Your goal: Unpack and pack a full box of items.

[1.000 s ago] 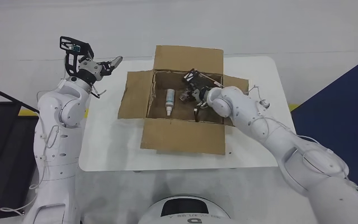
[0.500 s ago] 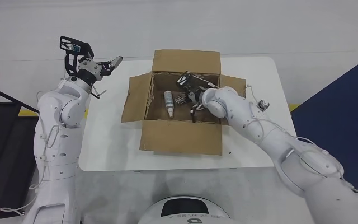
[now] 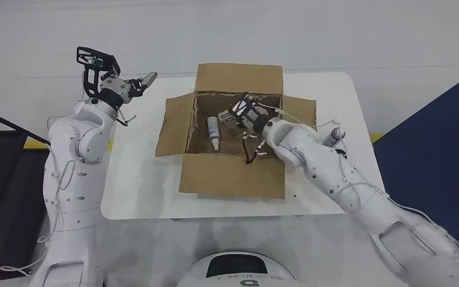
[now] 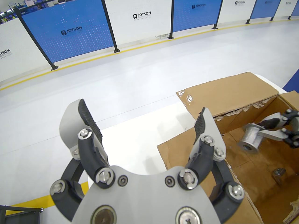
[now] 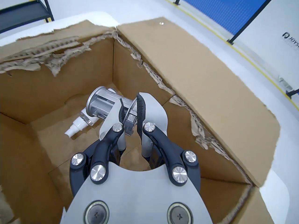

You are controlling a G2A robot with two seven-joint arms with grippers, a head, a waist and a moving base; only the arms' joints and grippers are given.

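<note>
The open box (image 3: 233, 179) sits mid-tabletop (image 3: 136, 186), with a spray bottle (image 3: 214, 130) lying in its left half, the right gripper (image 5: 129, 101) inside just right of it holding a metal cylinder (image 5: 102, 103), and the left gripper (image 3: 147, 77) over the tabletop's far left corner.

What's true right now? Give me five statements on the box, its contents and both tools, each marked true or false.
1. The right tool is shut on a metal cylinder inside the cardboard box. True.
2. The left tool is open and holds nothing. True.
3. The left tool is down inside the box. False: it is outside the box, off to its side.
4. The white spray bottle stands upright in the box. False: it lies on its side on the box floor.
5. The box's flaps are folded shut. False: they are spread outward and the box is open.
</note>
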